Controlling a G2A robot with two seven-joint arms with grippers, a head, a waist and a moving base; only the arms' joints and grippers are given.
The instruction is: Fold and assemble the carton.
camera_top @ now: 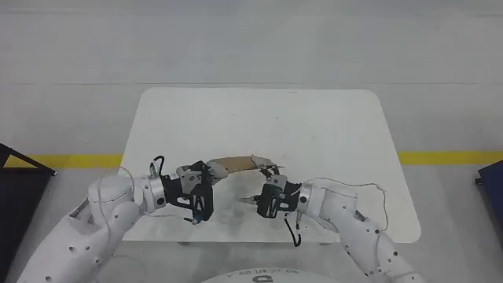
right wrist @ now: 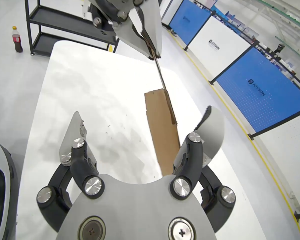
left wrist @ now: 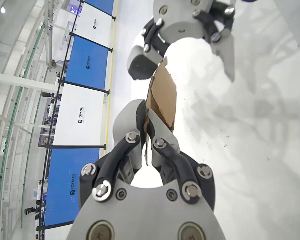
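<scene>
One flat carton [camera_top: 236, 162] hangs over the one bench [camera_top: 330, 126] near its middle, its 9 o'clock end clamped in the left tool [left wrist: 147, 123], probably to steady it so the right tool [right wrist: 143, 113], wide open at the 3 o'clock end, can take a flap; two tools.

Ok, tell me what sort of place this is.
Likely an industrial hall or test floor: blue-and-white partition panels, a yellow floor line and a black shelving rack near the white table.
</scene>
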